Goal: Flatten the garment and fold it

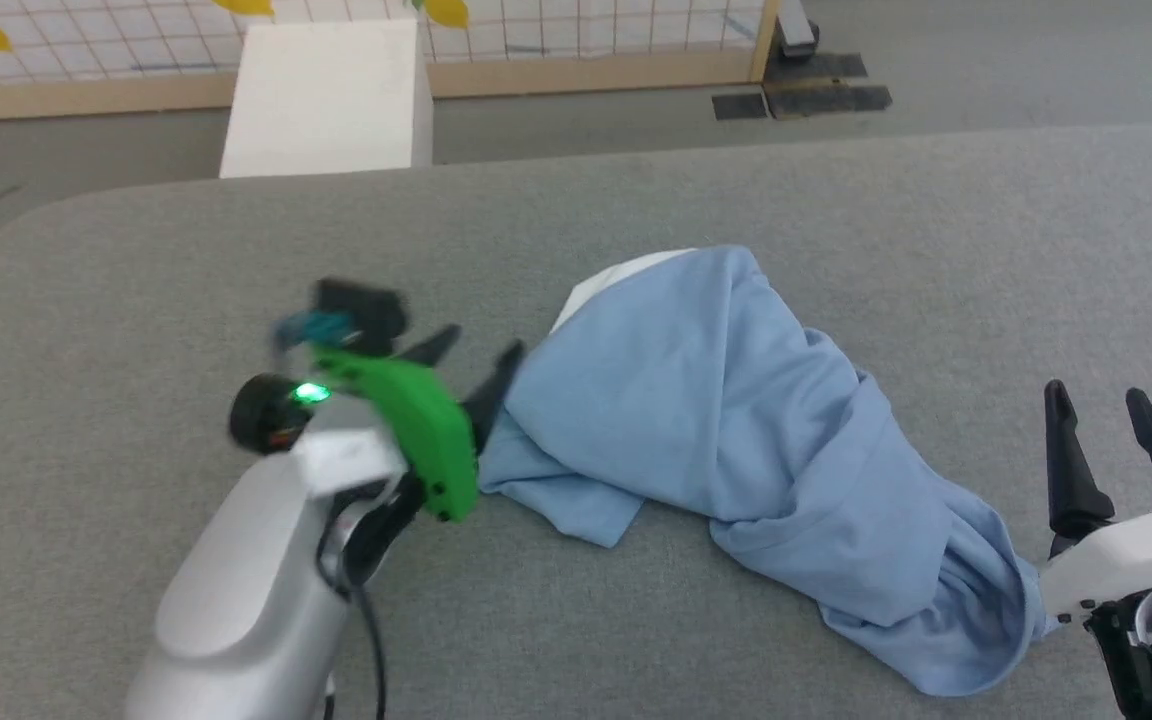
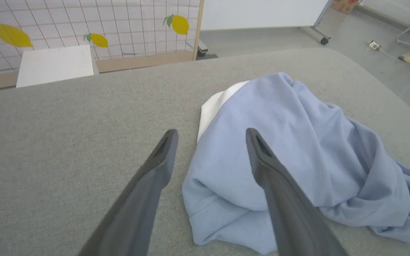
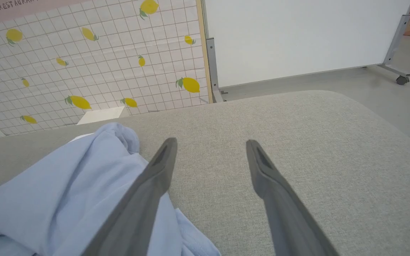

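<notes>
Left hand and right hand both open, but that bunched shirt could easily get pinched through several layers.

Glossy silver-white forearm, bright green wrist housing, little green light glowing, black cable, left gripper and right gripper both long, dark, tapered, white shell behind the right one

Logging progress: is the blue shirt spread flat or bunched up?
Bunched. The garment lies in a crumpled heap with deep folds on the grey surface, white lining peeking out.
</notes>
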Controlling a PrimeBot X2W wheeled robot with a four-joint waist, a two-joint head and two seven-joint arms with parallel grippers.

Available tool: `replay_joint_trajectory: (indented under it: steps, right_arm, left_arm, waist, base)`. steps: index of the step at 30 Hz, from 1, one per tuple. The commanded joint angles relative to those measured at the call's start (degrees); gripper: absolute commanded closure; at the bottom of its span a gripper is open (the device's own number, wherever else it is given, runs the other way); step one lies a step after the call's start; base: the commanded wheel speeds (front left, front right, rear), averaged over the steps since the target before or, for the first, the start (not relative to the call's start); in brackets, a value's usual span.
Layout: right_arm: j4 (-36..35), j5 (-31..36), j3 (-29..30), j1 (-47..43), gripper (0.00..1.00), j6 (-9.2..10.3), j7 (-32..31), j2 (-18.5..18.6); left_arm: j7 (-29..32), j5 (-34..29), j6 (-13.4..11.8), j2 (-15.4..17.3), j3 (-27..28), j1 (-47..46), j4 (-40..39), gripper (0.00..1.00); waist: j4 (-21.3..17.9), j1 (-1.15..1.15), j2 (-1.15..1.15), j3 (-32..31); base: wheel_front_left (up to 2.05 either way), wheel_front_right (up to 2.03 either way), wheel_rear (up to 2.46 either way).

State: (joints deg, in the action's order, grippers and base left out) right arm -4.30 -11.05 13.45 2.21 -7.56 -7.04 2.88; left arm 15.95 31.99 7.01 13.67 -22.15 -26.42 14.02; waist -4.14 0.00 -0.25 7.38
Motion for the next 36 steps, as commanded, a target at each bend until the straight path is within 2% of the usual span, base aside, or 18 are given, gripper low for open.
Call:
replay_joint_trajectory:
  steps: [1,3,4,6,12,15,16,17,18,22,26,32,36]
  right_arm:
    - [-0.2,-0.1,-0.2,0.9,0.00,0.08,0.0,0.0]
    - [0.0,-0.4,-0.6,1.2,0.00,0.08,0.1,0.0]
    - [0.5,-1.1,-1.1,1.4,0.00,0.08,0.6,0.0]
    - [0.9,-1.4,-1.3,1.5,0.00,0.08,1.1,0.0]
    - [1.9,-2.1,-1.4,1.7,0.00,0.08,2.5,0.0]
    - [2.3,-2.2,-1.4,1.7,0.00,0.08,3.1,0.0]
    - [2.4,-2.2,-1.4,1.6,0.00,0.08,3.2,0.0]
    - [2.5,-2.3,-1.3,1.6,0.00,0.08,3.4,0.0]
    - [2.6,-2.3,-1.3,1.5,0.00,0.08,3.4,0.0]
    - [3.1,-2.0,-1.2,1.3,0.00,0.08,3.5,0.0]
    - [3.5,-1.4,-0.9,1.4,0.00,0.08,3.1,0.0]
    - [3.9,-0.5,-0.6,1.0,0.00,0.08,1.8,0.0]
    - [4.0,-0.3,-0.8,0.7,0.00,0.08,1.0,0.0]
  left_arm:
    - [5.3,0.8,0.0,-0.2,-1.4,-2.3,1.8,0.00]
    - [14.0,0.4,-0.8,0.0,-3.9,-5.4,4.0,0.00]
    - [24.3,-0.7,-1.7,0.7,-7.1,-8.6,6.3,0.00]
    - [29.6,-1.7,-2.0,1.4,-9.0,-9.7,7.3,0.00]
    - [38.6,-5.5,-1.7,4.4,-14.6,-9.9,9.2,0.00]
    - [39.9,-5.3,-1.3,5.1,-15.8,-8.5,9.6,0.00]
    - [39.8,-4.6,-1.3,5.0,-15.6,-8.0,9.6,0.04]
    - [39.3,-4.1,-1.3,4.8,-15.3,-7.7,9.4,0.63]
    - [38.8,-3.7,-1.3,4.7,-15.2,-7.4,9.2,1.00]
    - [36.1,-0.9,-1.3,3.8,-13.0,-6.8,8.3,1.00]
    - [30.9,1.8,-2.5,3.0,-8.5,-7.8,6.5,1.00]
    - [22.7,5.9,-6.3,3.3,0.9,-9.7,3.2,1.00]
    - [18.8,8.2,-9.8,5.6,7.6,-8.4,1.1,1.00]
  waist:
    - [-1.7,0.00,0.25,2.1]
    - [-2.4,0.00,0.25,3.0]
    - [-3.6,0.00,0.25,4.4]
    - [-4.3,0.00,0.25,5.2]
    - [-5.7,0.00,0.25,6.7]
    - [-5.9,0.00,0.25,7.0]
    - [-5.8,0.00,0.25,7.1]
    - [-5.7,0.00,0.25,7.1]
    - [-5.4,0.00,0.25,7.1]
    - [-3.9,0.00,0.25,6.4]
    - [-1.8,0.00,0.25,4.6]
    - [1.9,0.00,0.25,1.0]
    - [3.7,0.00,0.25,-0.9]
  base:
    - [0.00,0.00,0.00]
    - [0.00,0.00,0.00]
    - [0.00,0.00,0.00]
    - [0.00,0.00,0.00]
    - [0.00,0.00,0.00]
    - [0.00,0.00,0.00]
    - [0.00,0.00,0.00]
    - [0.00,0.00,0.00]
    - [0.00,0.00,0.00]
    - [0.00,0.00,0.00]
    - [0.00,0.00,0.00]
    - [0.00,0.00,0.00]
    - [0.00,0.00,0.00]
